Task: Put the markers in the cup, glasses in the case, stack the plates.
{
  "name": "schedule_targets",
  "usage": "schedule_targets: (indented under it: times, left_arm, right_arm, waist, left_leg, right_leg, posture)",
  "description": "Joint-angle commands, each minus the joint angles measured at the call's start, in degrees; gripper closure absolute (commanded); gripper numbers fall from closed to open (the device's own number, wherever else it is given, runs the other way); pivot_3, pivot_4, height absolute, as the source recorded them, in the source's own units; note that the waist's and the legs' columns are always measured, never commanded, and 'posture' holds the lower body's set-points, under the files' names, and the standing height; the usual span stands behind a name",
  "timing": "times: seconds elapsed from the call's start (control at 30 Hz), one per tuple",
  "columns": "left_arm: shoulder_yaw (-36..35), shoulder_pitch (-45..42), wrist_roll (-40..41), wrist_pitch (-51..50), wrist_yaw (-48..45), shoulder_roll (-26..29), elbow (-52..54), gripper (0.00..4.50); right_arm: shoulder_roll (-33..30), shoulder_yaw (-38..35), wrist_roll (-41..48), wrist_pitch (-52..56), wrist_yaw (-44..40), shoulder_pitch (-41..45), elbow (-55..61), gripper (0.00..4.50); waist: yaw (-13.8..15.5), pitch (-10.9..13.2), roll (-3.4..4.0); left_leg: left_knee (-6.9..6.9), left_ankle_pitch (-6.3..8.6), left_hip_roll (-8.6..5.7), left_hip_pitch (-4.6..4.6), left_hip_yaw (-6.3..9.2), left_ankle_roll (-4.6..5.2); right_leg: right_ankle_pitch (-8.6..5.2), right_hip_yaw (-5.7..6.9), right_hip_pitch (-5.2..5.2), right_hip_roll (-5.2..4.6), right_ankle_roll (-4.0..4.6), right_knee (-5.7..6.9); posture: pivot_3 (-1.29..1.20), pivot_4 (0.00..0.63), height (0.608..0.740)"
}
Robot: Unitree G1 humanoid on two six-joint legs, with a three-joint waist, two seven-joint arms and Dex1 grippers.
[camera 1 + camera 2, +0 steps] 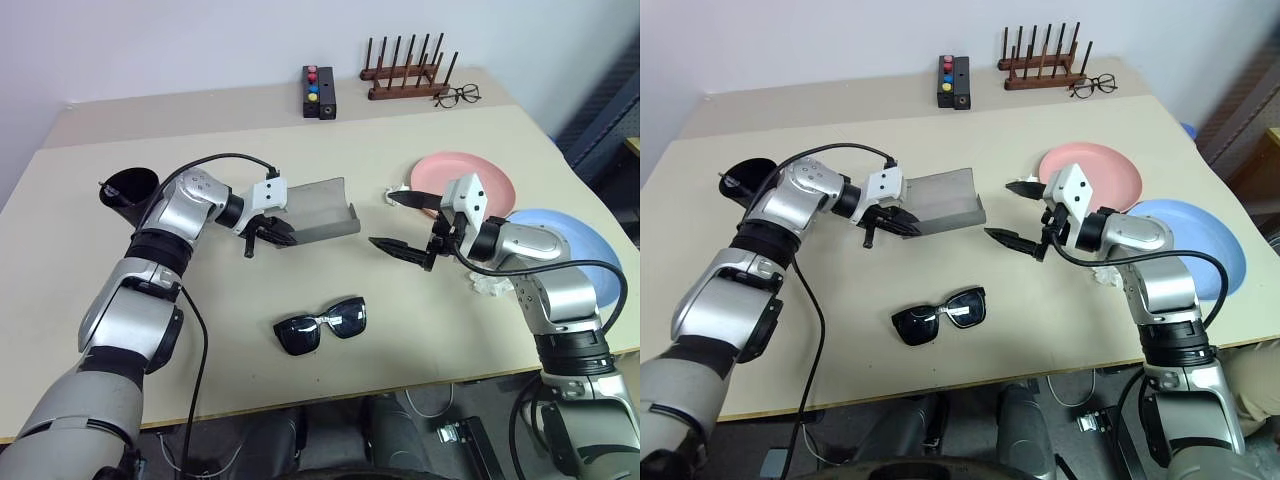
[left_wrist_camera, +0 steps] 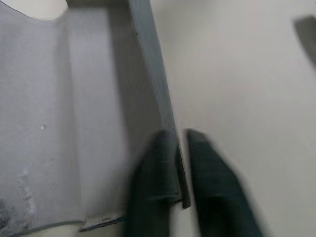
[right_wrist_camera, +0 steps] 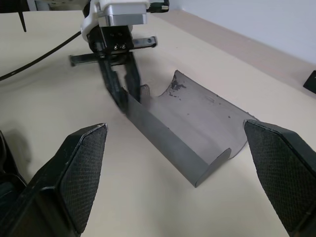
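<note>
Far left on the bench [image 1: 420,330], the matte black cup [image 1: 130,190] stands open-mouthed. Beside it the left tool [image 1: 268,235] is pinching the near wall of the grey case [image 1: 320,208], which lies open like a shallow trough. In front of the case, nearer the edge, sit the black sunglasses [image 1: 320,325], lenses glossy. The right tool [image 1: 400,222] hovers with fingers spread wide. Behind it are the pink plate [image 1: 495,178] and the blue plate [image 1: 575,235].

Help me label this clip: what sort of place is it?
Probably an indoor robot test bench, not a home: a plain beige table against a bare wall, with loose sunglasses, a grey case, plates and a wooden rack.
</note>
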State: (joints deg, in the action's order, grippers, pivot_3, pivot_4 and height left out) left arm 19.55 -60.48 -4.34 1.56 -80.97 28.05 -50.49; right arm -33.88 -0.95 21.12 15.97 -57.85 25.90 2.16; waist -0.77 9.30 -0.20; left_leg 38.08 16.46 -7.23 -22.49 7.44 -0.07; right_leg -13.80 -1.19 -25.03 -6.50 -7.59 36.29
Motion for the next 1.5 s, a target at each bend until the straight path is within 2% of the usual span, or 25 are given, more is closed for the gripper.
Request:
schedule_targets:
  times: [0.03,0.23,0.43,0.77,0.97,1.5]
  left_arm:
    - [-0.1,-0.4,-0.9,2.9,-1.3,1.1,1.3,4.39]
    - [-1.5,1.0,0.1,4.9,-3.6,2.9,5.3,4.39]
    - [-3.7,4.5,4.2,-3.8,-7.0,6.6,18.5,4.39]
    - [-4.7,17.4,7.6,-17.8,-2.8,9.7,41.0,4.39]
    - [-5.0,21.4,10.3,-24.9,-0.6,10.7,50.6,4.39]
    - [-7.0,29.7,14.8,-33.3,7.8,13.9,59.7,4.39]
  right_arm:
    - [-0.8,-1.8,1.1,-0.3,0.5,0.5,2.1,0.00]
    - [-0.8,-1.7,1.1,-0.3,0.9,0.8,1.8,0.00]
    - [-1.1,-1.9,1.1,-0.7,1.2,0.8,1.4,0.00]
    - [-1.0,-2.0,1.0,-1.7,1.4,1.3,0.0,0.00]
    - [-1.0,-2.0,1.1,-2.1,1.4,1.2,-0.3,0.00]
    - [-1.7,-2.3,1.5,-2.5,0.4,0.6,-0.7,0.00]
  waist:
    - [0.0,0.0,-0.01]
    - [0.0,0.0,-0.02]
    - [-0.1,0.0,-0.02]
    - [0.0,0.0,-0.02]
    - [0.0,0.0,-0.02]
    - [0.1,0.0,-0.02]
  left_leg:
    - [0.01,0.00,0.00,0.00,0.00,0.00]
    - [0.01,0.00,0.00,0.00,0.00,0.00]
    - [0.00,0.00,0.01,-0.01,0.00,0.00]
    - [0.02,0.00,0.02,-0.01,0.01,0.01]
    - [0.03,0.00,0.02,-0.01,0.01,0.01]
    - [0.02,0.01,0.03,0.00,0.01,0.00]
  right_leg:
    - [0.00,0.00,0.00,0.00,0.00,0.01]
    - [0.00,0.00,0.00,0.00,0.00,0.01]
    - [0.00,-0.01,-0.02,0.00,0.00,0.02]
    - [0.00,-0.02,-0.01,0.00,0.00,0.04]
    - [0.00,-0.03,0.00,-0.01,0.00,0.03]
    - [0.00,-0.04,0.01,-0.01,0.01,0.02]
  posture:
    - [0.00,0.150,0.740]
    - [0.00,0.150,0.740]
    - [0.00,0.150,0.740]
    - [0.00,0.150,0.740]
    - [0.00,0.150,0.740]
    - [0.00,0.150,0.740]
